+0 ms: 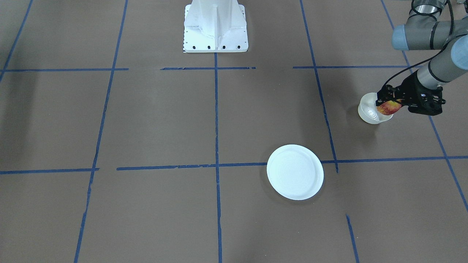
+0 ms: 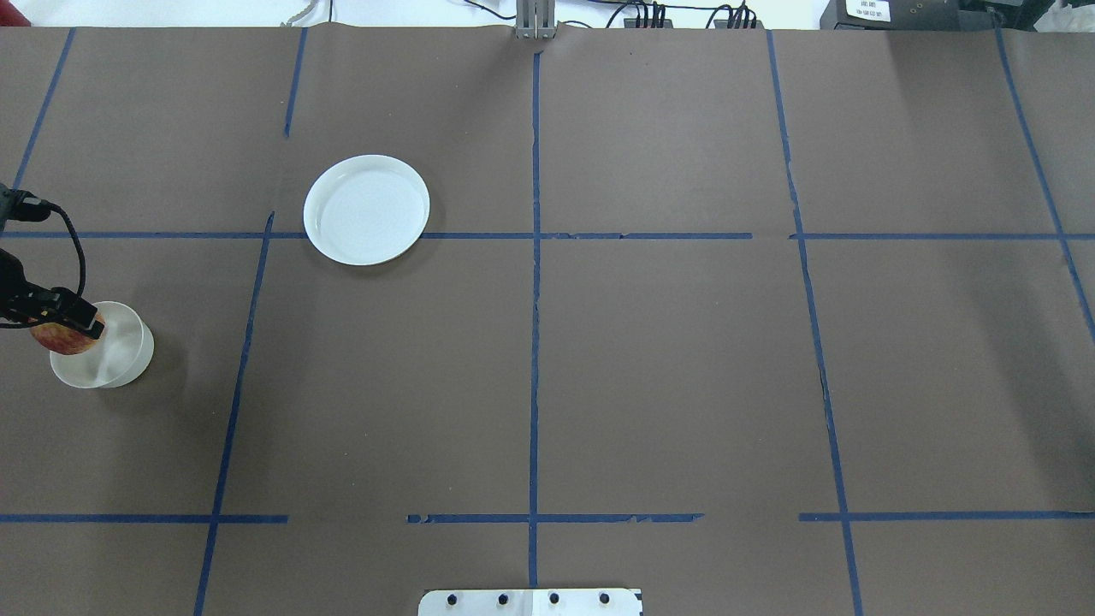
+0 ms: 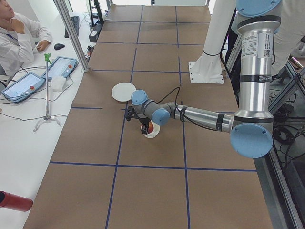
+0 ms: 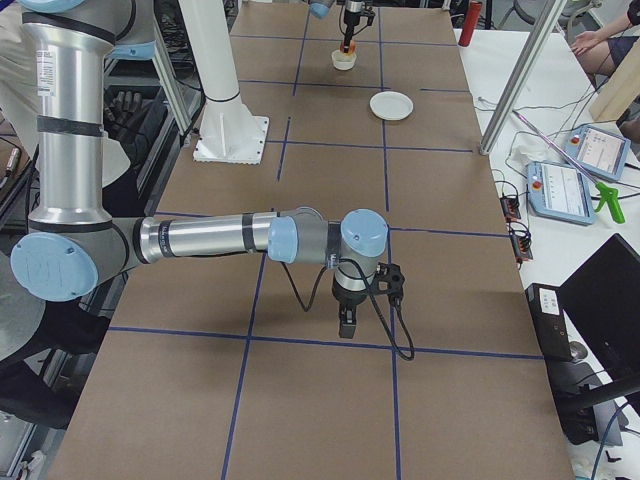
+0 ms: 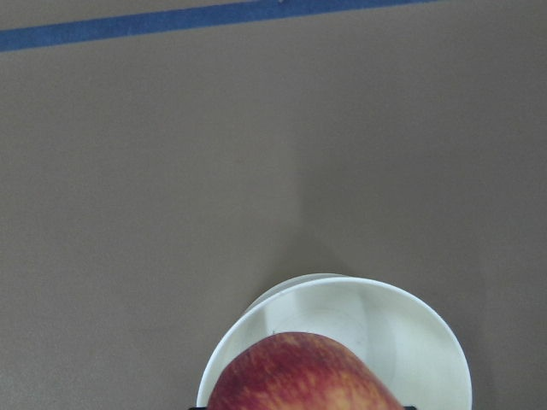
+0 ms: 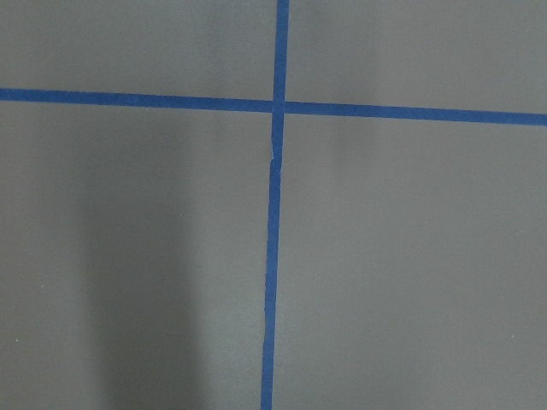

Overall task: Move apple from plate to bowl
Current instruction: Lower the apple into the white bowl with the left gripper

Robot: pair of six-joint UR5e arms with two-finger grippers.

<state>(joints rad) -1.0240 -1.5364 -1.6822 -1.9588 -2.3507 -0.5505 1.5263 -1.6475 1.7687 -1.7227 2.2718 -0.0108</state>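
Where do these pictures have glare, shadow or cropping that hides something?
Front-facing view: the plate is almost washed out to flat white, and the bowl glints inside. Left wrist view: the apple is cut off by the bottom edge. Right wrist view: a soft dark shadow band falls across the lower left of the table.

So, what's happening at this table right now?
The left claw grips the apple just over the bowl's rim and has not yet let go. The plate sits empty, apart from the bowl. The right claw hangs far from these; I can't tell if it's open or shut.
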